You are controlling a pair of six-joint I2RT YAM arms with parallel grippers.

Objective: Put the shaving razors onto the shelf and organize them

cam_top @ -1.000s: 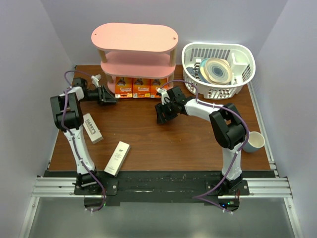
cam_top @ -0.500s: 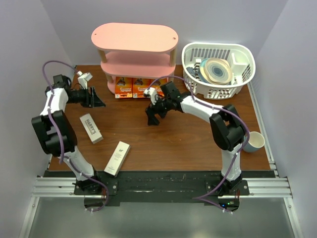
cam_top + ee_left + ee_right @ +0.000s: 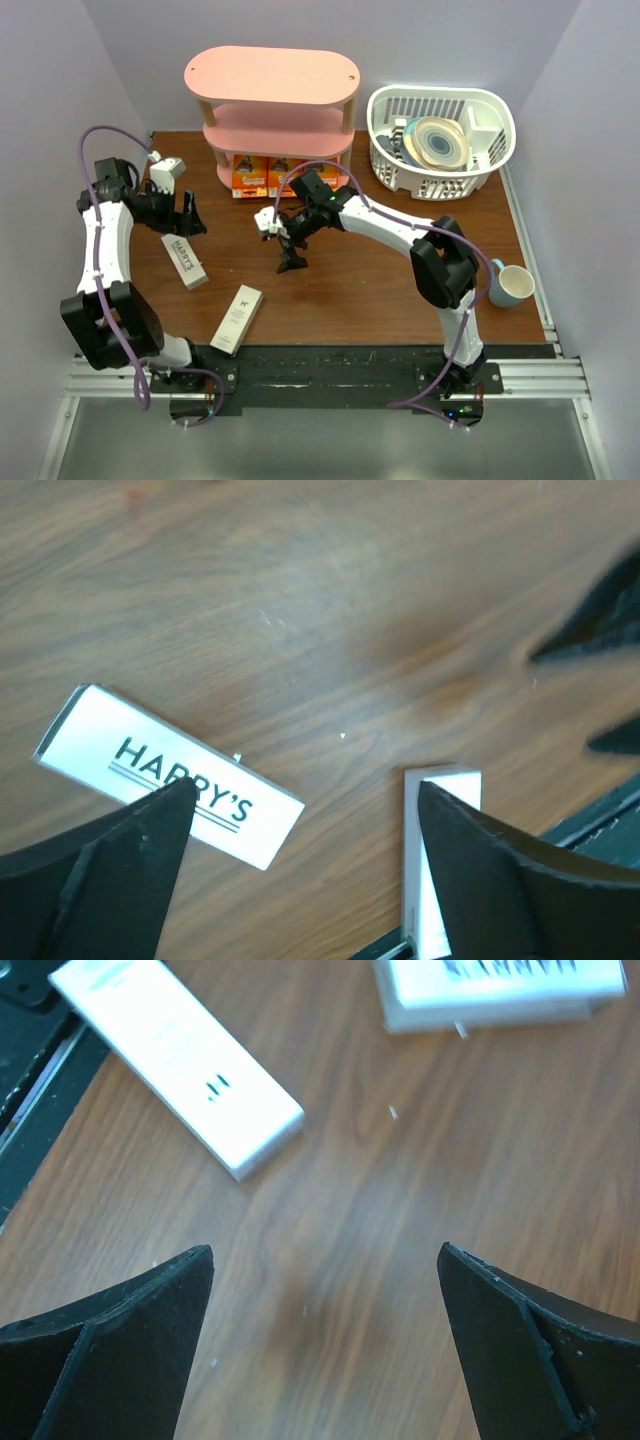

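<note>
You have the shelf at the far edge, with orange packs on its bottom tier. Two white boxes lie toward the near-left corner. Your left gripper hovers just beyond the farther box, and your right gripper hangs mid-table. A basket fills the far-right corner, and a mug sits at the right edge.

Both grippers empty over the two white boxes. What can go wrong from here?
1. The left gripper and right gripper, both open, hover near the same two boxes; the arms may collide.
2. The HARRY'S box and the other white box lie flat on the table; fingers may shove rather than grip them.
3. Orange packs already stand on the bottom tier of the shelf; placing boxes there might knock them.
</note>
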